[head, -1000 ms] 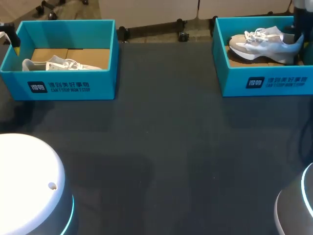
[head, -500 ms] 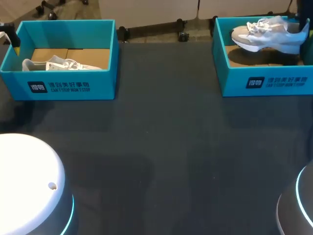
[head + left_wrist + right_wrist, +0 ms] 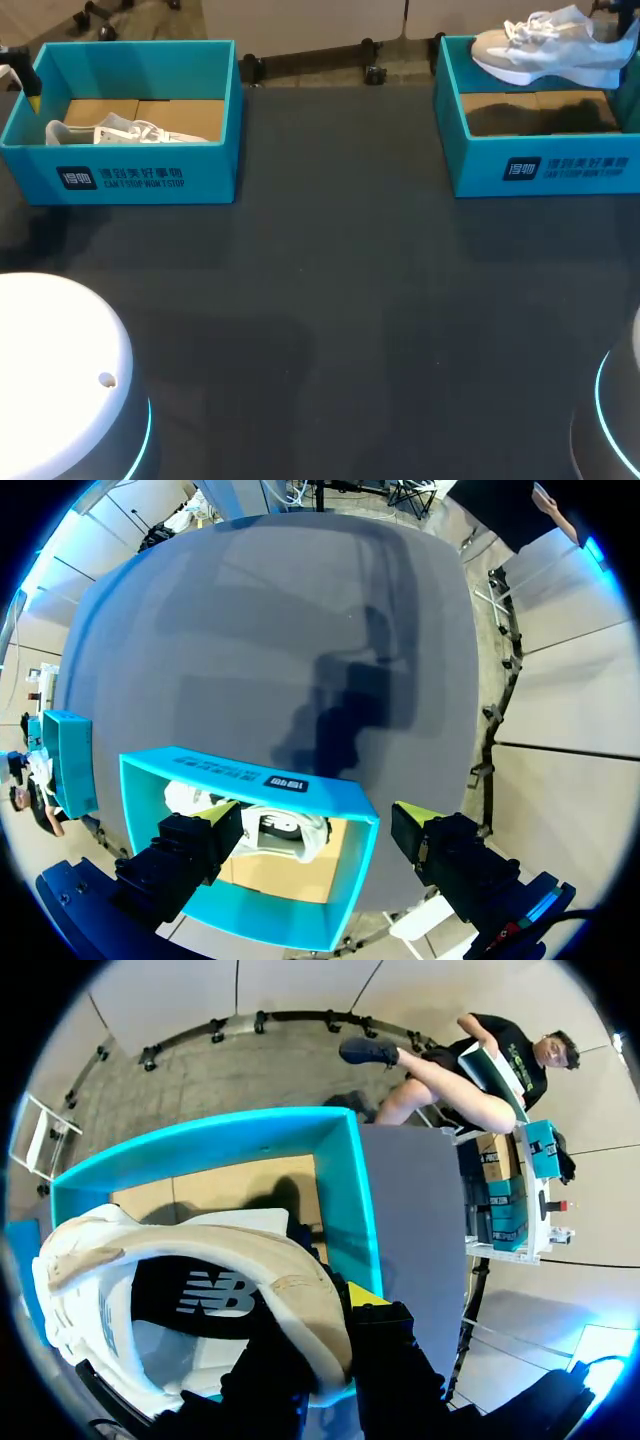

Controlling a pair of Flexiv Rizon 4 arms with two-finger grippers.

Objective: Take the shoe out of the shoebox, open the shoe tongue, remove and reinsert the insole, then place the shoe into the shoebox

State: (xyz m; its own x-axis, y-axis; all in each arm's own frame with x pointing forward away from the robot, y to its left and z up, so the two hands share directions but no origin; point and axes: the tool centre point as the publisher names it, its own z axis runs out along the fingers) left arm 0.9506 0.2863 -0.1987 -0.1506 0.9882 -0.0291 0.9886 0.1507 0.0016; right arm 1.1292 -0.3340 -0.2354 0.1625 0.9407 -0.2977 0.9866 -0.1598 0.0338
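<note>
A grey-white sneaker (image 3: 545, 50) hangs above the right teal shoebox (image 3: 545, 165), clear of its cardboard floor. In the right wrist view my right gripper (image 3: 335, 1325) is shut on the sneaker's (image 3: 200, 1290) heel collar, with the box's wall (image 3: 340, 1190) below it. A second white shoe (image 3: 110, 132) lies in the left teal shoebox (image 3: 130, 175). My left gripper (image 3: 315, 815) hangs open over that box's (image 3: 240, 780) end, one yellow fingertip (image 3: 213, 811) above the white shoe (image 3: 275, 825) and the other outside the wall.
The dark table (image 3: 330, 300) stretches between the two boxes. White arm bases (image 3: 60, 380) stand at the front left and front right corners. The other teal box (image 3: 70, 760) shows far off in the left wrist view.
The right gripper has lifted the sneaker up out of the right shoebox, from resting inside to hanging above its rim. The left arm and the left box have not moved.
</note>
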